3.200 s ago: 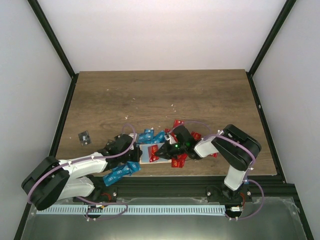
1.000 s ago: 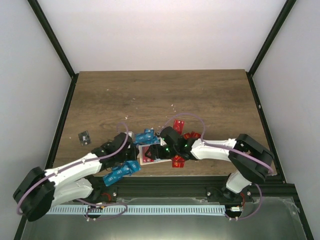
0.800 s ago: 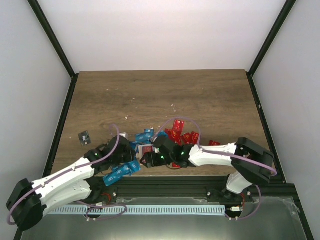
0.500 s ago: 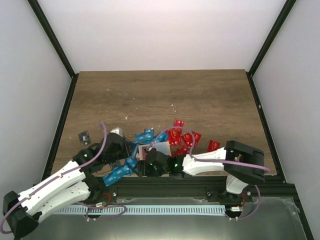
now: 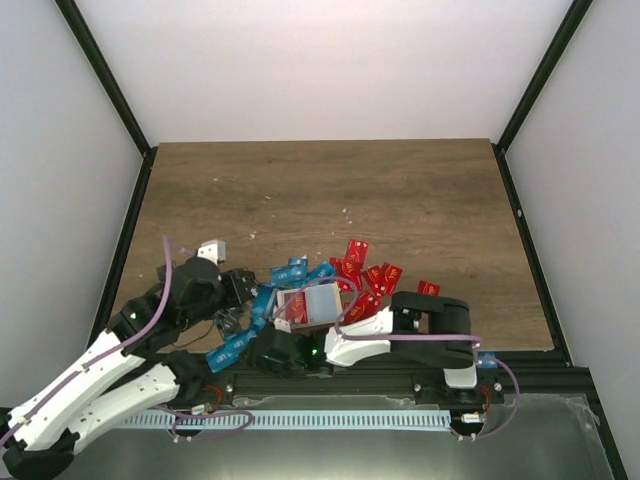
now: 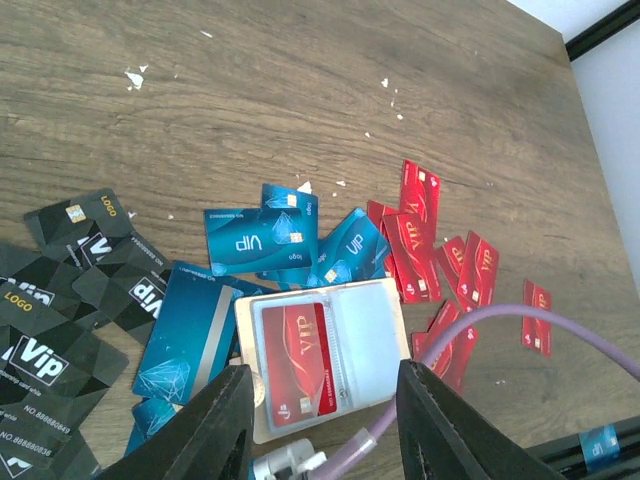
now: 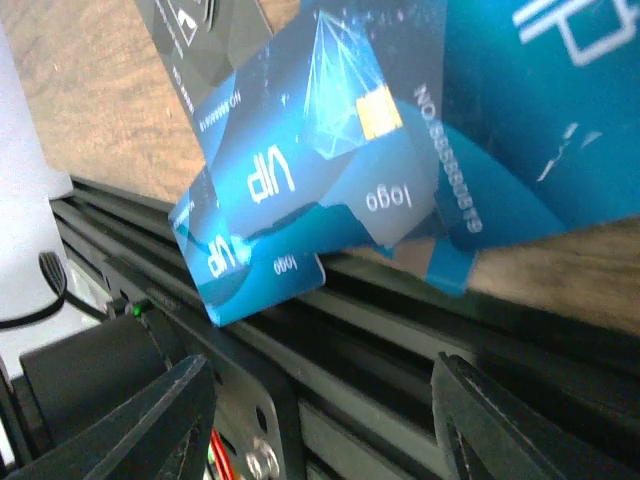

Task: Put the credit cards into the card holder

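The card holder [image 6: 370,330] lies open on the wood with one red card [image 6: 298,360] in its left pocket; from above the card holder [image 5: 318,303] sits amid the pile. Blue credit cards [image 6: 255,240], red credit cards [image 6: 420,250] and black credit cards [image 6: 60,290] are scattered around it. My left gripper [image 6: 325,440] hovers high above the table, open and empty; from above the left gripper [image 5: 243,290] is left of the holder. My right gripper [image 7: 325,420] is open and empty over the table's front rail, just below overlapping blue cards [image 7: 300,190]. In the top view the right gripper [image 5: 260,352] lies low at the front edge.
The black front rail [image 5: 400,365] runs under the right arm, whose white link [image 5: 365,340] lies along the table's near edge. A purple cable [image 6: 470,345] crosses the left wrist view. More blue cards [image 5: 235,345] overhang the front edge.
Both grippers have left the holder. The left arm pulled back to the left and its jaws widened. The right arm swung left and down to the front rail. The holder keeps its red card.
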Controlling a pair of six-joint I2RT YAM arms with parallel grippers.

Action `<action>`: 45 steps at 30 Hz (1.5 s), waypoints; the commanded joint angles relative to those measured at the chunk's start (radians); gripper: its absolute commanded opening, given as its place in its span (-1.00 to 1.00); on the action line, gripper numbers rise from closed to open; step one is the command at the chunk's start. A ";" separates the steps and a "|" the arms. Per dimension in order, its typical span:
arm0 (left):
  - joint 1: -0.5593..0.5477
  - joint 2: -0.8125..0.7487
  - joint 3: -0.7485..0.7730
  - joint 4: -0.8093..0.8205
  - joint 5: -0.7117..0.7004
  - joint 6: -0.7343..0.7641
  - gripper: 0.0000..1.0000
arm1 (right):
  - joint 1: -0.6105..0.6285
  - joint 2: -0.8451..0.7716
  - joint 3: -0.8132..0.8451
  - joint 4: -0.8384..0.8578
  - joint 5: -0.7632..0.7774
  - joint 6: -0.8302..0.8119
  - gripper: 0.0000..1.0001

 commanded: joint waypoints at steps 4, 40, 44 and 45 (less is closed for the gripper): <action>-0.003 -0.051 0.004 -0.045 0.004 0.043 -0.16 | 0.008 0.102 0.087 0.051 0.008 0.092 0.20; -0.003 -0.093 0.006 -0.051 -0.003 0.076 -0.17 | -0.091 0.194 0.074 0.302 -0.063 0.087 -0.99; -0.003 -0.094 0.022 -0.044 -0.028 0.085 -0.16 | -0.133 0.118 0.040 0.304 -0.068 0.024 -0.99; -0.004 -0.095 0.029 -0.042 -0.041 0.087 -0.16 | -0.152 0.101 0.032 0.305 -0.075 0.006 -0.99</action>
